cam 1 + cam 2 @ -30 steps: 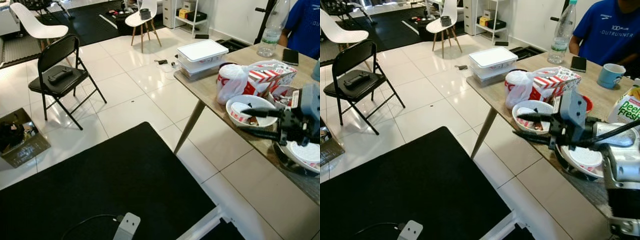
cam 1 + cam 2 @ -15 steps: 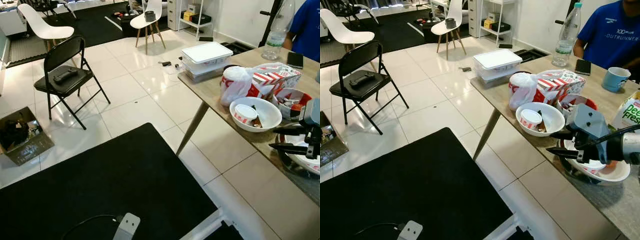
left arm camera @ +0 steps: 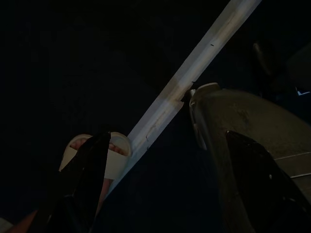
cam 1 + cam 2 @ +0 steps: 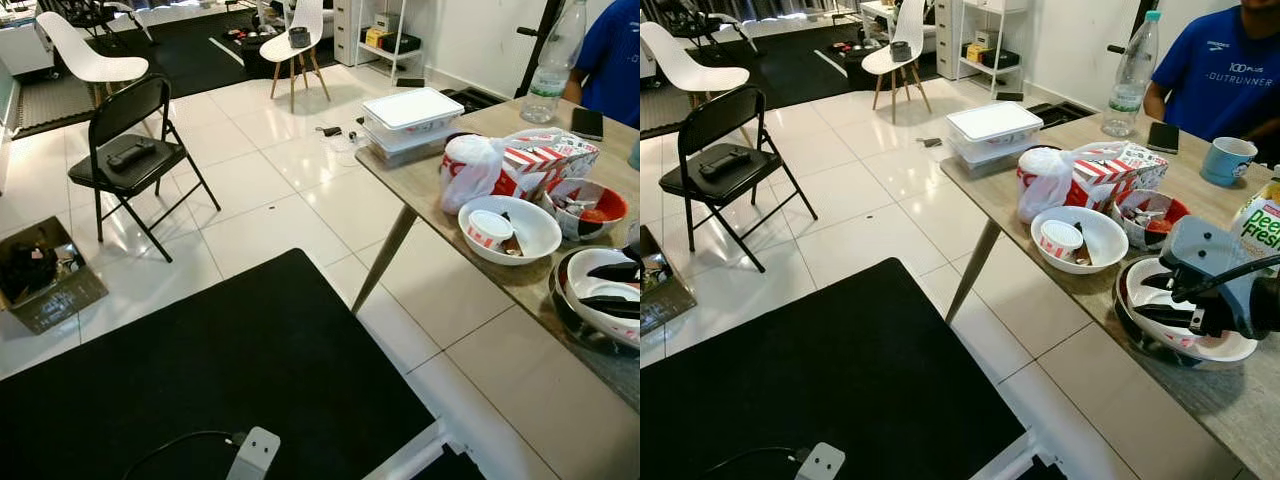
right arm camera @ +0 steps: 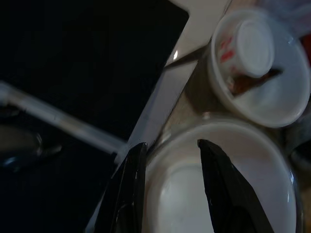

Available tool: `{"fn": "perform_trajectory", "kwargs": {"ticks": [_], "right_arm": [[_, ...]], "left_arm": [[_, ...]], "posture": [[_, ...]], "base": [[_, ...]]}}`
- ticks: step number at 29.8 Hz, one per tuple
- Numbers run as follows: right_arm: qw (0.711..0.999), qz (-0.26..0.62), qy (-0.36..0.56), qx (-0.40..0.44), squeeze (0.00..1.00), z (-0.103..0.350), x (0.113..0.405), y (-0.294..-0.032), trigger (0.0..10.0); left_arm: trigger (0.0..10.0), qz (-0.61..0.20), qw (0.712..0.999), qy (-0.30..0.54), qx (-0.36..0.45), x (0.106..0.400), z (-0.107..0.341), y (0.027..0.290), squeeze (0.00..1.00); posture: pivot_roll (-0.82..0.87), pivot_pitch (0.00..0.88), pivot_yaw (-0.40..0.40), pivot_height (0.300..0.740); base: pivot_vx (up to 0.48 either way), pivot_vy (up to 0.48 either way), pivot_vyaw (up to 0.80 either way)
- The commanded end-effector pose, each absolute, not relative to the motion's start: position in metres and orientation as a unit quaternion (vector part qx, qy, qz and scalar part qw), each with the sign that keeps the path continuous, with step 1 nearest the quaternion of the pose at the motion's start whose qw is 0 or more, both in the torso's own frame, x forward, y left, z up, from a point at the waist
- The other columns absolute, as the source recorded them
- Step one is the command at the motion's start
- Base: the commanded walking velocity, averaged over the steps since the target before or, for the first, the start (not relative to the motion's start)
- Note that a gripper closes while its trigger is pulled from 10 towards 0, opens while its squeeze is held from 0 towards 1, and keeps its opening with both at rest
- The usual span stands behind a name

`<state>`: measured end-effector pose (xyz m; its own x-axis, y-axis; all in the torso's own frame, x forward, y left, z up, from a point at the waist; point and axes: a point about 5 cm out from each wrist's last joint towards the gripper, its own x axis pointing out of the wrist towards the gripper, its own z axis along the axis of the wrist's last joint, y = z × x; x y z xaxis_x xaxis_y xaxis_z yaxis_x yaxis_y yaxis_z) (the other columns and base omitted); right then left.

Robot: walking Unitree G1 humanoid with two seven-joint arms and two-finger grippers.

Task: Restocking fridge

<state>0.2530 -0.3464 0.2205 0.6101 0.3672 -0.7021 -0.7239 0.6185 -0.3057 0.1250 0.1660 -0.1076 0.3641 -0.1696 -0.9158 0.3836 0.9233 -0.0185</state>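
My right gripper (image 4: 1140, 297) is open, its black fingers spread level over a white bowl (image 4: 1200, 346) that sits in a dark pan at the near end of the wooden table (image 4: 1060, 285). The right wrist view has the same fingers (image 5: 130, 189) straddling that bowl's rim, with a second white bowl (image 5: 262, 73) holding a paper cup beyond. A Deep Fresh carton (image 4: 1260, 225) stands just behind the gripper. My left gripper (image 3: 168, 136) hangs open in the dark above the floor.
On the table stand a lidded plastic box (image 4: 995, 128), a white bag with red-striped boxes (image 4: 1070, 172), a red bowl (image 4: 1150, 215), a blue mug (image 4: 1225, 160), a phone and a water bottle (image 4: 1130, 70). A person in a blue shirt (image 4: 1220, 65) sits behind. A black folding chair (image 4: 125, 150) stands on the tiles.
My right gripper has drawn back to the right, from over the bowl with the paper cup to over the bowl in the dark pan. It has stayed open. The camera has shifted slightly.
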Motion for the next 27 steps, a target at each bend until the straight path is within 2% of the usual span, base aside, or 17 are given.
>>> {"fn": "perform_trajectory", "kwargs": {"ticks": [1,14,19,27], "right_arm": [[0.849,0.305,0.311,-0.299,0.0,0.224,0.249,-0.355,10.0],[0.85,0.304,0.316,-0.292,0.0,0.232,0.243,-0.365,10.0],[0.851,0.343,0.292,-0.27,0.0,0.232,0.242,-0.36,10.0],[0.835,0.36,0.333,-0.25,0.0,0.221,0.235,-0.369,10.0]], "left_arm": [[10.0,-0.176,0.785,0.588,0.085,0.095,-0.117,0.164,0.0],[10.0,-0.178,0.786,0.586,0.085,0.096,-0.116,0.164,0.0],[10.0,-0.178,0.786,0.586,0.085,0.095,-0.116,0.164,0.0],[10.0,-0.177,0.785,0.587,0.086,0.095,-0.116,0.165,0.0]], "posture": [[-0.05,0.0,0.0,0.74],[-0.05,0.0,-0.003,0.74],[-0.05,0.0,-0.003,0.74],[-0.05,0.0,-0.005,0.74]], "base": [[0.0,0.0,0.0],[0.0,0.0,0.0],[0.0,0.0,0.0],[0.0,0.0,0.0]]}}
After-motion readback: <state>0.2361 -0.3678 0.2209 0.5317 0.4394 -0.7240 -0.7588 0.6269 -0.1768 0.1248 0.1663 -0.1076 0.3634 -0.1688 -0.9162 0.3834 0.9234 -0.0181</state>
